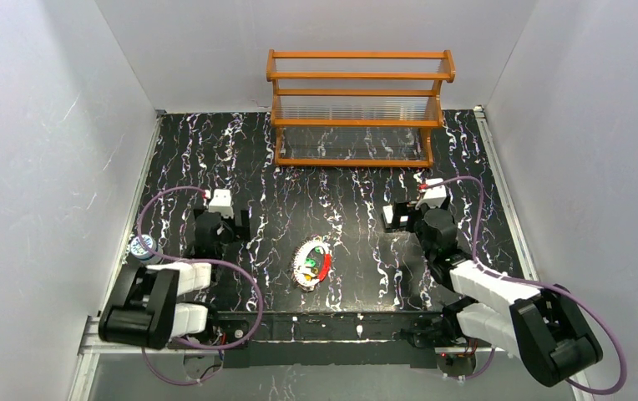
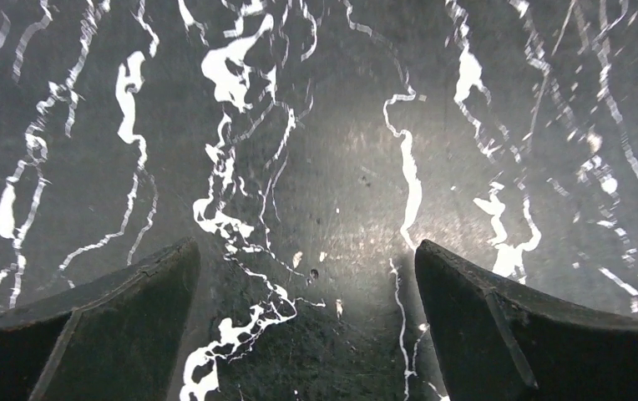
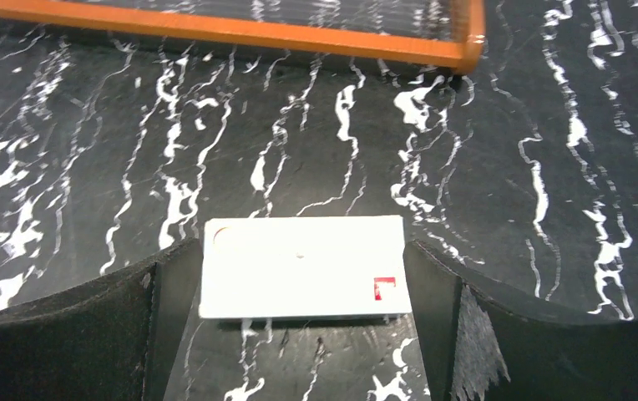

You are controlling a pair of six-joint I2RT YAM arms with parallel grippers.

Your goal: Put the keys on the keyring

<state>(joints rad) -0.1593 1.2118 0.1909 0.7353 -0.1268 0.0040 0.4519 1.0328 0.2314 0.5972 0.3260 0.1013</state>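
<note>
The keyring (image 1: 325,267), an oval red-and-white band, lies flat at the table's middle front. The keys (image 1: 309,267), with green and yellow heads, sit bunched inside the loop. How they lie against the band is too small to tell. My left gripper (image 1: 224,224) (image 2: 306,245) is to the left of the keyring and open, with only bare marbled table between its fingers. My right gripper (image 1: 399,219) (image 3: 301,243) is to the right of the keyring and open. A white rectangular box (image 3: 301,267) lies flat on the table between its fingertips. Neither wrist view shows the keyring or keys.
A wooden three-tier rack (image 1: 357,109) stands at the back of the table; its lower rail (image 3: 240,32) crosses the top of the right wrist view. A small round blue-and-white object (image 1: 140,246) sits by the left edge. White walls close in the table.
</note>
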